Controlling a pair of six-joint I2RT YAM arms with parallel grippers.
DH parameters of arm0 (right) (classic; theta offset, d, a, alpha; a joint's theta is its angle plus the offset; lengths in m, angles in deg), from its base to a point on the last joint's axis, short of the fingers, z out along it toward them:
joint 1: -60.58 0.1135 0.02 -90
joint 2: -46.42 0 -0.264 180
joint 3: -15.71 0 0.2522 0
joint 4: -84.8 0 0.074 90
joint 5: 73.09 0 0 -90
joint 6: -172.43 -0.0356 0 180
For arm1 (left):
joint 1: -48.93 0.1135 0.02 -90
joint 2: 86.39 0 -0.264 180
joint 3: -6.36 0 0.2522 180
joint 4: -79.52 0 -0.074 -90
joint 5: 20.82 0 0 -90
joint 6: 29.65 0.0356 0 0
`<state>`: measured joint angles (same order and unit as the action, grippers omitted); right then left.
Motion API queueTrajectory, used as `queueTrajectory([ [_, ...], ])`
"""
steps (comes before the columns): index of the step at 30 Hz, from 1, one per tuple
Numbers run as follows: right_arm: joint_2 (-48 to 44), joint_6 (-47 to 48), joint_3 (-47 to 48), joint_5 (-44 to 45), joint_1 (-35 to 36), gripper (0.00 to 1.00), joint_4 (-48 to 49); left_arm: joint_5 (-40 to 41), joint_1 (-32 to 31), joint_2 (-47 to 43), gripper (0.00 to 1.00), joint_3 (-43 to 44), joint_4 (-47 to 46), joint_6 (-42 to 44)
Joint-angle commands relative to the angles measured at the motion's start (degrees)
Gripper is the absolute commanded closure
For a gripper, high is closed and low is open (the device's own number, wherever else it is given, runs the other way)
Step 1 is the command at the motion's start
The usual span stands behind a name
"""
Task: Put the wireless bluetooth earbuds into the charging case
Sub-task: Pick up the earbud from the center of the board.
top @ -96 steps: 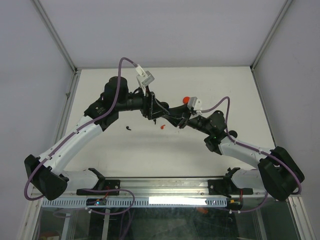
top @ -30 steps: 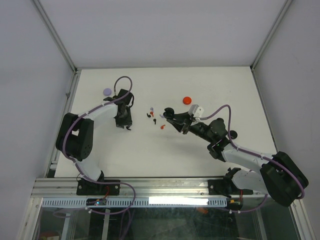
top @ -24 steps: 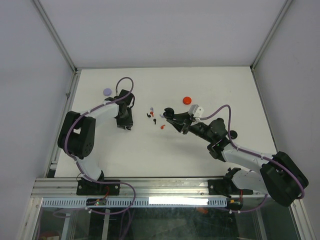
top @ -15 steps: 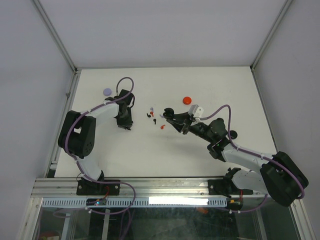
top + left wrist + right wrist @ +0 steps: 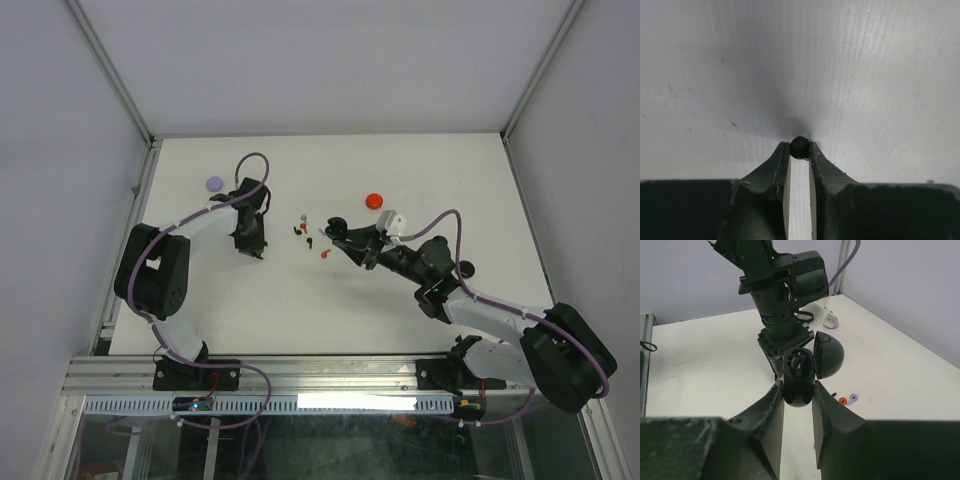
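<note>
My left gripper point(image 5: 253, 250) is down at the table, left of centre. In the left wrist view it point(image 5: 799, 149) is shut on a small black earbud point(image 5: 799, 146) resting against the white surface. My right gripper point(image 5: 347, 235) is shut on an open black charging case point(image 5: 799, 386) and holds it above the table; the lid point(image 5: 827, 353) is swung open to the right, and a dark bud sits in the case. A red earbud point(image 5: 842, 400) and a lavender earbud point(image 5: 854, 398) lie on the table beyond it. Several loose buds point(image 5: 303, 226) lie between the arms.
A closed red case point(image 5: 374, 200) sits behind the right gripper. A closed lavender case point(image 5: 213, 183) sits at the far left, behind the left arm. A lone red earbud point(image 5: 325, 253) lies near the middle. The white table point(image 5: 400, 160) has metal rails at its edges.
Since 3.2 s ago the left arm has swung back to the left and come down on the black earbud. Over the last second only the left arm has visibly moved.
</note>
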<state>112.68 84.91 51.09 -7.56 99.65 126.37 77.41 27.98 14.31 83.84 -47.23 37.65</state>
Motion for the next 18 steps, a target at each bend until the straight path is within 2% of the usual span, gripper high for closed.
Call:
queueTrajectory([
  [1,-1.4,0.2,1.0,0.9,0.6,1.0,3.6,0.8,-2.4,-7.4,0.96,2.8,-1.2,1.3],
  [10,-0.6,0.5,0.6,2.1,1.2,1.0,9.7,12.3,-11.7,-18.1,0.97,6.1,-1.3,2.7],
  [18,0.7,1.9,2.5,2.8,1.6,1.0,10.0,15.1,-19.2,-27.5,0.97,9.1,-4.7,5.1],
])
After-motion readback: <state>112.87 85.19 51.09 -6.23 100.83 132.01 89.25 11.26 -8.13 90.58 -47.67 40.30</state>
